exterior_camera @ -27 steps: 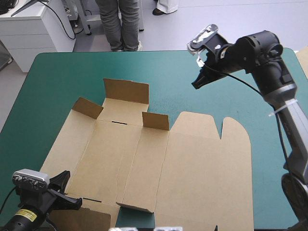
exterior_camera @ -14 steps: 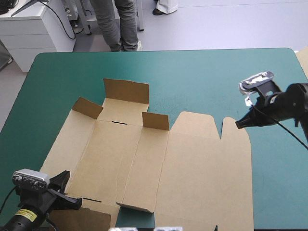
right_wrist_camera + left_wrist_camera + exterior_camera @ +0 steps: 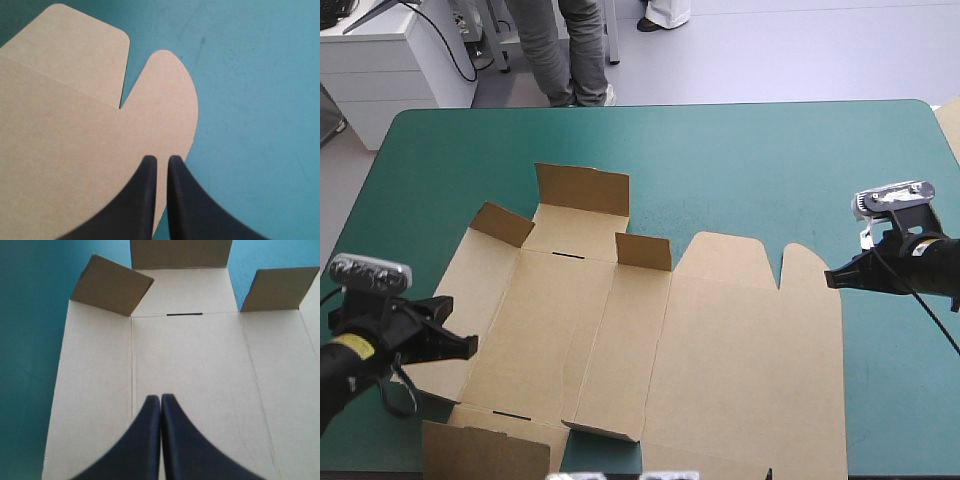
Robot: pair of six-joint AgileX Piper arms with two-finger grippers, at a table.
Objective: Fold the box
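The brown box lies as a flat cut sheet on the teal-green cover. Its back flap and two small flaps stand raised, and another flap is up at the near left corner. My left gripper hovers shut over the sheet's left panel. In the left wrist view it points across the box toward the raised flaps. My right gripper is shut at the sheet's right edge. In the right wrist view it sits over the rounded tab.
Bare teal-green cover stretches from the box to the table's far edge and along the right side. A pale strip of board shows at the table's right edge.
My right gripper swung from above the table's far middle down to the box's right edge. My left gripper moved from the near left corner onto the left panel.
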